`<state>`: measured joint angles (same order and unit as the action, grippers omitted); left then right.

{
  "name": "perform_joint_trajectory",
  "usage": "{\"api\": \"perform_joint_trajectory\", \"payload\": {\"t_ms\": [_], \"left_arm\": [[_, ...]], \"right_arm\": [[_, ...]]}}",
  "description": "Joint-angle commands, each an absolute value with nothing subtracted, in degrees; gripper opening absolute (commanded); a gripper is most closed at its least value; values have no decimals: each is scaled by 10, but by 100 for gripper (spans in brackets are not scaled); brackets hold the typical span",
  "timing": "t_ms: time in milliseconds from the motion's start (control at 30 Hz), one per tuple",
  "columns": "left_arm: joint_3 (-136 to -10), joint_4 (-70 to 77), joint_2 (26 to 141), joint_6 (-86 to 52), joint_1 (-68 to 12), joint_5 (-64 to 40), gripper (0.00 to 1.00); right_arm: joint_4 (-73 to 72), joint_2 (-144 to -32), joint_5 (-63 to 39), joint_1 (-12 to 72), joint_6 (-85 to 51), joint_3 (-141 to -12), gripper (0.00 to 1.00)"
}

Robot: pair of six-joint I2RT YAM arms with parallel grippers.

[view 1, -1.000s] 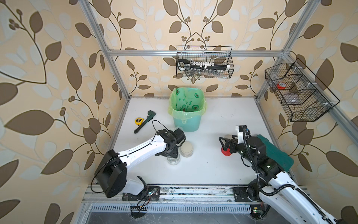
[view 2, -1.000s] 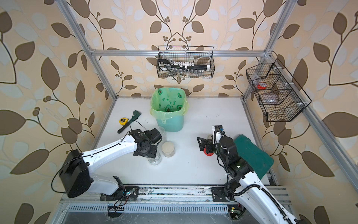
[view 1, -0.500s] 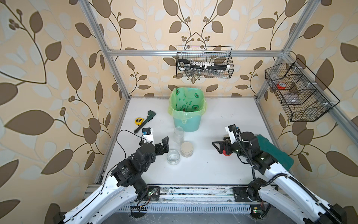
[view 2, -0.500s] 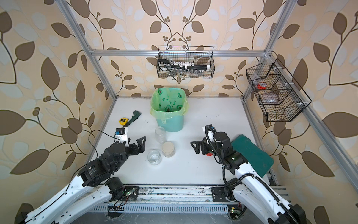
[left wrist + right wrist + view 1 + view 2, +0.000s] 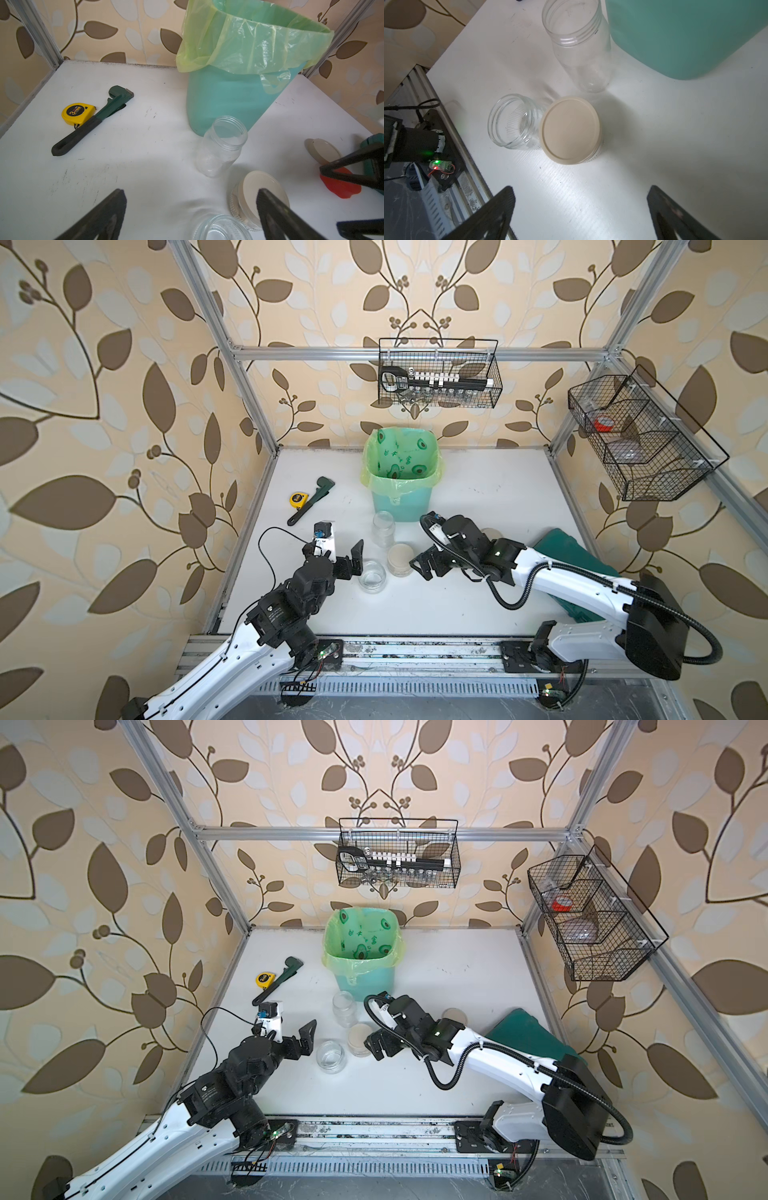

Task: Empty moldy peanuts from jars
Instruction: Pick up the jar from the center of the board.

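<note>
The left hand (image 5: 190,193) is spread wide and holds nothing. It sits at 9 o'clock of the short open jar (image 5: 372,576), just beside it without gripping it. The right hand (image 5: 581,189) is likewise wide apart and empty, near the lidded short jar (image 5: 400,559) at its 3 o'clock and not touching it.

On the table (image 5: 478,497), the tall open jar (image 5: 383,527) stands at 11 o'clock of the lidded one, with the mint-green bin (image 5: 390,506) close behind it at 12 o'clock. A loose beige lid (image 5: 455,1016) and a red lid (image 5: 340,187) lie toward 3 o'clock, near a green case (image 5: 569,551). A wrench (image 5: 309,499) and a tape measure (image 5: 297,498) lie at 10 o'clock, well apart from the jars.

All three jars stand upright, long axes vertical. Both open mouths face up and the glass looks empty. I cannot tell what is inside the lidded jar.
</note>
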<state>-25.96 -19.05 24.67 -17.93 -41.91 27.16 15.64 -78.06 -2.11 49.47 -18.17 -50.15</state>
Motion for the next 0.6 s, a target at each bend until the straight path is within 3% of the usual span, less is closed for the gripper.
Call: {"api": "perform_joint_trajectory", "payload": {"t_ms": [0,233,567], "left_arm": [[-252,-176,232,-166,-416,279,99],[-242,-176,211,-166,-416,267,99],[-238,-176,204,-165,-416,265,99]], "right_arm": [[164,-818,35,516,-200,-532,100],[194,-899,102,550,-241,-604,100],[208,-966,116,562,-280,-664,100]]}}
